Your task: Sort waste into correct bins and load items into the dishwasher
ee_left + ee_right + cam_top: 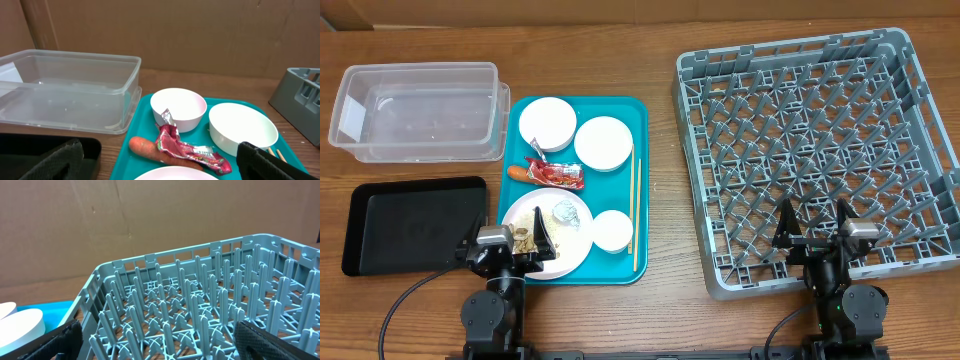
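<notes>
Your left gripper (pixel 507 245) hangs at the near-left edge of the pale round plate (pixel 572 243), jaws spread wide apart. Your right gripper (pixel 813 232) sits over the near rim of the grey dish rack (pixel 820 150), a square lattice full of upright pegs, and its jaws are apart too.

All the waste lies on the teal tray (pixel 620 110). The red wrapper (pixel 187 150) is crinkled and shiny with a silver torn end. It rests against the smooth orange carrot (pixel 145 147), between the plate and the two far white bowls (pixel 178 107). The crumpled foil ball (pixel 566 211) sits on the plate, and the beige scraps (pixel 527 238) are scattered over the plate's left part. A third white bowl (pixel 613 230) stands just right of the plate. The thin wooden chopsticks (pixel 633 210) lie side by side along the tray's right edge.

On the wooden worktop (pixel 660 320) left of the tray you have the clear tub (pixel 70 90) at the far side and the shallow black tray (pixel 415 225) nearer to you.
</notes>
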### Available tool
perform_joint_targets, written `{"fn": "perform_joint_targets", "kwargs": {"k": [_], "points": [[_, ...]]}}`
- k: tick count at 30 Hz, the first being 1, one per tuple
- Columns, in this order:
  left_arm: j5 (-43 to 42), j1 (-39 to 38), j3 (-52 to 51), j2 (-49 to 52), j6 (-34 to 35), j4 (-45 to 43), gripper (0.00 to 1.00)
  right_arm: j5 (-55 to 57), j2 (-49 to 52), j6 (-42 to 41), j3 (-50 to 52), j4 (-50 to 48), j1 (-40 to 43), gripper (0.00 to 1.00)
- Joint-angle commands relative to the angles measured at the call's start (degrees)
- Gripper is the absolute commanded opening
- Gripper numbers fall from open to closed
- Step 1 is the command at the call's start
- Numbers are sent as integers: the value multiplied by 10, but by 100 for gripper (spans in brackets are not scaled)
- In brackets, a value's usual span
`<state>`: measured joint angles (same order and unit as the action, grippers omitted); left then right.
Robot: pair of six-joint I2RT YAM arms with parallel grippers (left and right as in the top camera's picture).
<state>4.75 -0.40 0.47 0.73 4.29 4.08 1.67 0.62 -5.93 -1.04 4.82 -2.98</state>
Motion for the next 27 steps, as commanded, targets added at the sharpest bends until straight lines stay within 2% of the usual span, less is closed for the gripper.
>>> {"fn": "perform_joint_targets", "kwargs": {"k": [1, 27], "points": [[-3, 0, -2, -5, 0, -1, 100, -3, -5, 3, 6, -2, 1, 100], [4, 0, -2, -5, -1, -1, 100, -2, -5, 4, 6, -2, 1, 100]]}}
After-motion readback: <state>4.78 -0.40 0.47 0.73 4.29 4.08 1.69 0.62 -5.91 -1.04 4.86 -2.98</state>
